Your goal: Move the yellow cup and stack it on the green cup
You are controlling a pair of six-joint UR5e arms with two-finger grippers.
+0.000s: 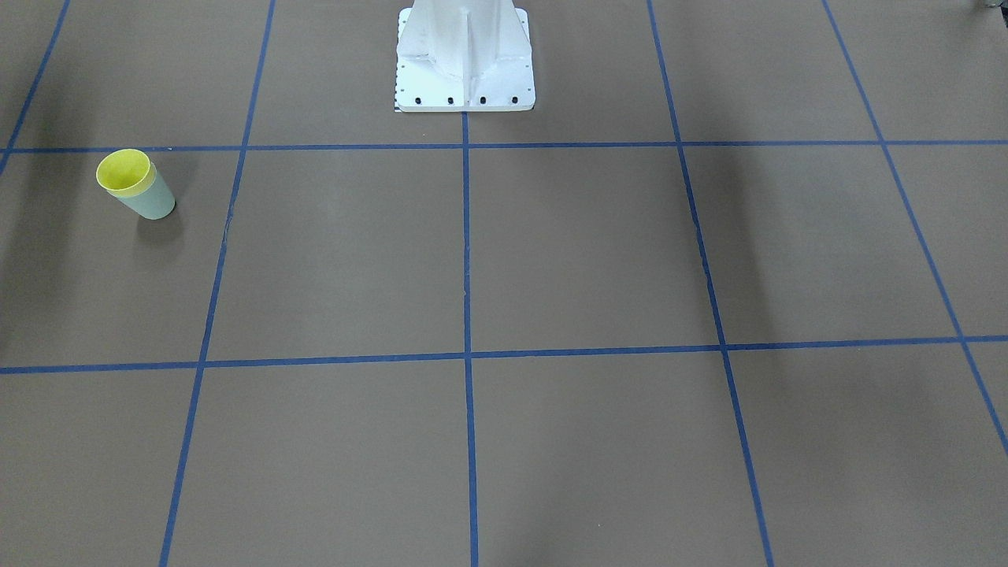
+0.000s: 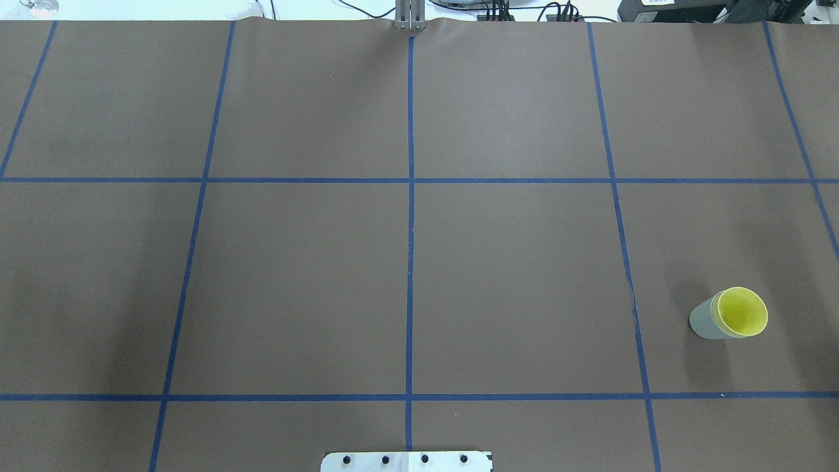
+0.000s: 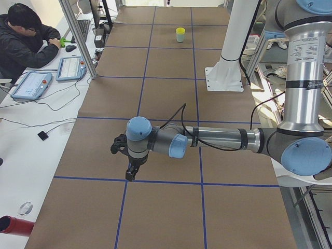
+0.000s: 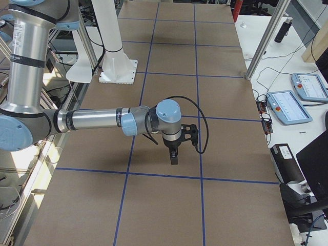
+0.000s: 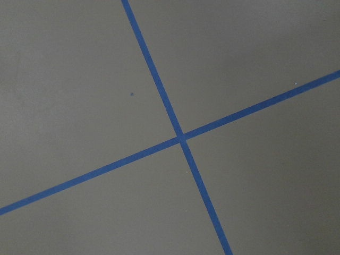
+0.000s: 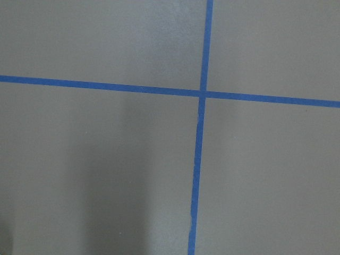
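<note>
The yellow cup [image 1: 124, 172] sits nested inside the green cup [image 1: 151, 201], only its rim and inside showing. The pair stands upright on the table on my right side, also in the overhead view [image 2: 742, 312] with the green cup [image 2: 701, 322] below it, and far off in the left side view [image 3: 180, 34]. My left gripper [image 3: 130, 175] hangs high over the table's left part and shows only in that side view. My right gripper [image 4: 174, 159] shows in the right side view and at the very top edge of the left one. I cannot tell whether either is open or shut. Both wrist views show only bare table.
The robot's white base [image 1: 465, 79] stands at the table's middle edge. Blue tape lines [image 2: 409, 262] divide the brown table into squares. An operator [image 3: 23, 41] sits at a side bench with tablets [image 3: 70, 67] and cables.
</note>
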